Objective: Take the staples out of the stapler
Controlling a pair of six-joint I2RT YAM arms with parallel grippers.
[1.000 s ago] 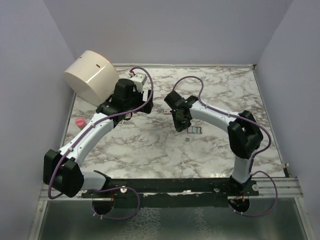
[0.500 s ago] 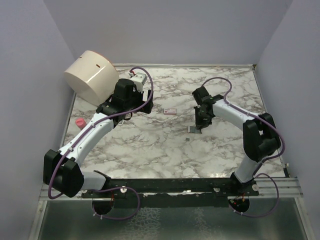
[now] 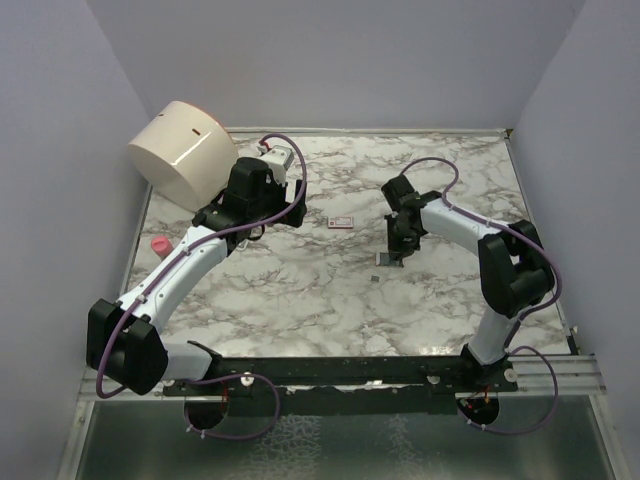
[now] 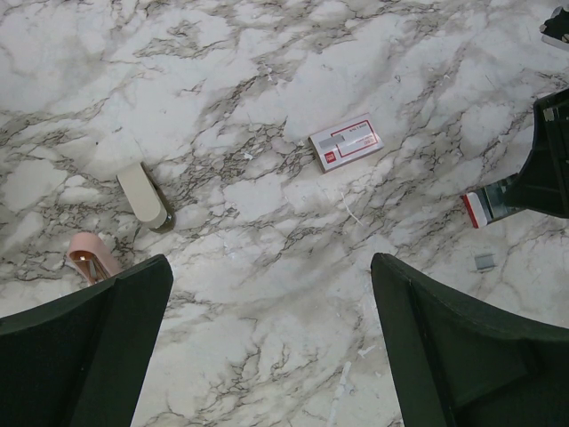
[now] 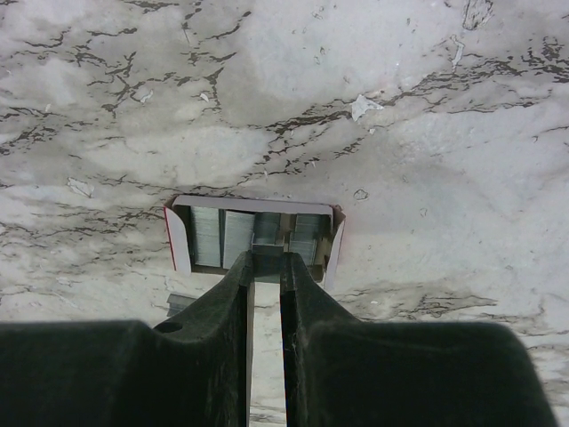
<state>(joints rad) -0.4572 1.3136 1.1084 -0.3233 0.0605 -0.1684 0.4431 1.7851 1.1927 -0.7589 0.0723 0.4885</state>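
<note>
White arms (image 3: 190, 255), black joints, purple cables (image 3: 104, 345)

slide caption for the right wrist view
right fingers, narrowly parted, poised at an open box of grey staple strips on marble

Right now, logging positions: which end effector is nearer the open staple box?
Right. The right end effector sits directly over the staple box, fingertips at its edge; the left end effector hangs well off to its left, near the cream drum.
</note>
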